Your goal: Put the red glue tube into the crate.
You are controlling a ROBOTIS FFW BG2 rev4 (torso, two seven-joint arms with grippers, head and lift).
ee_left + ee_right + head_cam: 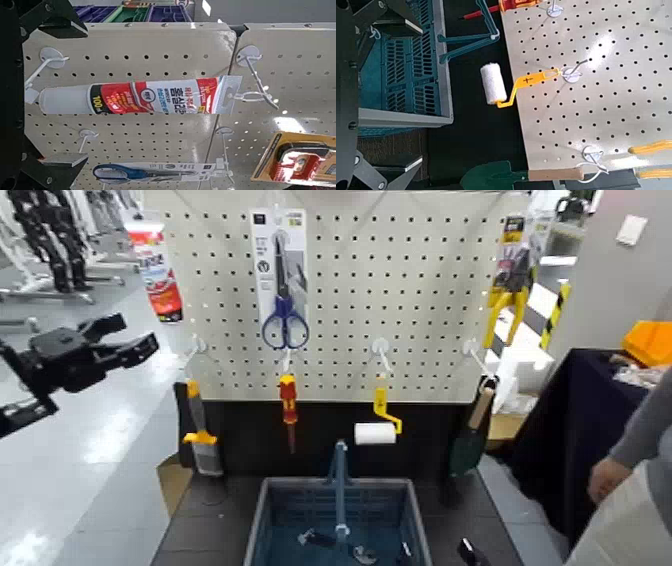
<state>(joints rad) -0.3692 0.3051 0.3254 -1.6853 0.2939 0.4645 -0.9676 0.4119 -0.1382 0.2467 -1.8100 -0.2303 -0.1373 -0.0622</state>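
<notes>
The red glue tube (160, 278) hangs cap-down from a hook at the pegboard's upper left corner. In the left wrist view the glue tube (147, 96) shows its white and red body with a white cap. My left gripper (128, 336) is raised to the left of the board, open, a short way from the tube and not touching it. From the wrist, the left gripper (79, 93) frames the tube between its spread fingers. The crate (262, 520), blue-grey with a blue handle, stands below the board. My right gripper (415, 95) waits open beside the crate (407, 71).
On the pegboard (420, 300) hang packaged scissors (283, 285), a red-and-yellow screwdriver (288, 405), a paint roller (377, 430), a brush (200, 440), a trowel (470, 440) and a yellow tool (505, 290). A person's arm (635, 455) is at the right. Small dark items lie in the crate.
</notes>
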